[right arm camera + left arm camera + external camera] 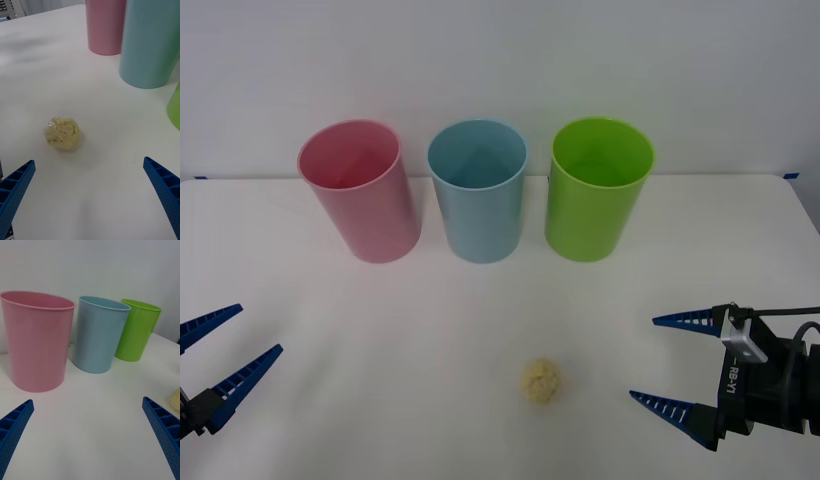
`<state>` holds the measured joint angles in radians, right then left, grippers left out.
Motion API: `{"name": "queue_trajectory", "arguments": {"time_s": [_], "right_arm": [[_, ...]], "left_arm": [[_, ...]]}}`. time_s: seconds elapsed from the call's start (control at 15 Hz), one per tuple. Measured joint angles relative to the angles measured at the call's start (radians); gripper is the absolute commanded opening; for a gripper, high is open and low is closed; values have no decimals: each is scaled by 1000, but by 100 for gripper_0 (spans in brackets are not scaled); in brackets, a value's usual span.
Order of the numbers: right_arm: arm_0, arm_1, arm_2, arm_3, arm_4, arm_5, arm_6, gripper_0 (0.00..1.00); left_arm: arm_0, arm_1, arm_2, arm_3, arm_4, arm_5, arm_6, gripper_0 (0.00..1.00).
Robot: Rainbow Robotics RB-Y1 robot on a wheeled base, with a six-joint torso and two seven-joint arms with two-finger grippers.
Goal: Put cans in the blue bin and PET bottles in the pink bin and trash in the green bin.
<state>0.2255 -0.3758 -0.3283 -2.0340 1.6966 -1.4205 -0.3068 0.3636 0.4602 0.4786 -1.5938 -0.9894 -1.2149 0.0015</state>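
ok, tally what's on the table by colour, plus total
Pink bin: 1
Blue bin: 1
Green bin: 1
Pale yellow trash ball: 1
Total: 4

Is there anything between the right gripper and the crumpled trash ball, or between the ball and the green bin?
Nothing visible. The right gripper is open, with bare table between it and the trash. Bare table also lies between the trash and the green bin; the blue bin stands to the green bin's left, off that path.
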Motion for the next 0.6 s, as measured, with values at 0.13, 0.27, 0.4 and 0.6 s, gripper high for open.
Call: {"name": "queue_trajectory", "arguments": {"time_s": [0.13,0.27,0.4,0.6], "right_arm": [[0,0,0,0,0,0,0,100],[0,0,0,0,0,0,0,100],[-9,5,-3,-6,-1,1,0,100],[-32,-26,-28,-108,42,-7,-48,100]], "left_arm": [[0,0,0,0,0,0,0,100],[0,0,0,0,0,0,0,100],[0,0,0,0,0,0,0,100],[0,0,0,0,0,0,0,100]]}}
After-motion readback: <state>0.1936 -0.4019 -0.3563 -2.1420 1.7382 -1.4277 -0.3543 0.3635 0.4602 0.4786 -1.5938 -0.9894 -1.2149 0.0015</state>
